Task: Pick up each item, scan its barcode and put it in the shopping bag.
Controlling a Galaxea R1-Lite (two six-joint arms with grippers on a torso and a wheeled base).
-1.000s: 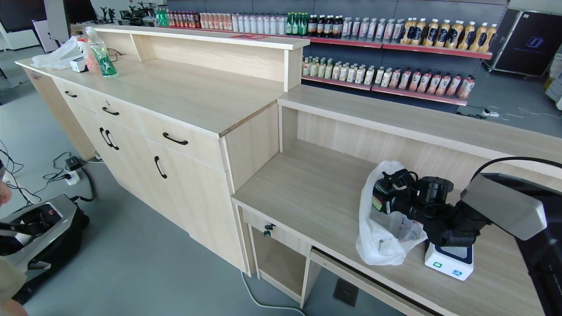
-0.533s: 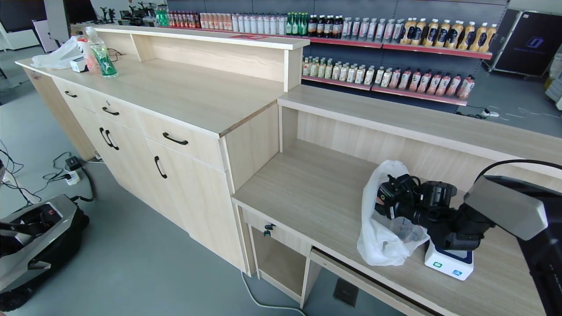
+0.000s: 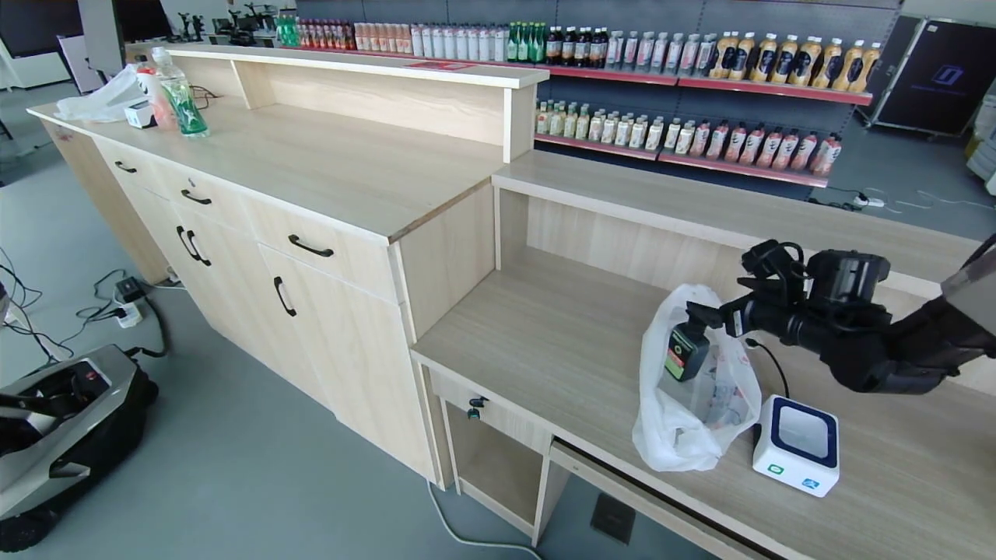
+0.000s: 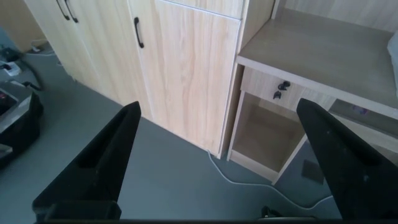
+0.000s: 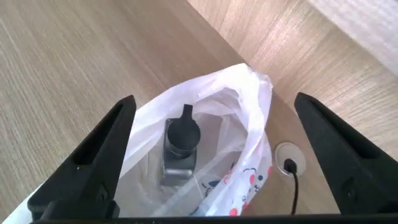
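standing cap-up inside the white plastic shopping bag, the small dark green-labelled bottle is seen just below the right gripper, whose jaws are spread wide and empty, the left gripper, also spread, being held well apart from that bag.

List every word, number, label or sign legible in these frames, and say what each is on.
No text reads clearly.
Bottle in the shopping bag: green and red label, print too small.
Shopping bag: red print, blurred.
Scanner: two small icons, green and blue, no legible words.
Shelf bottles: labels too small.
Black case: blue emblem, no readable letters.
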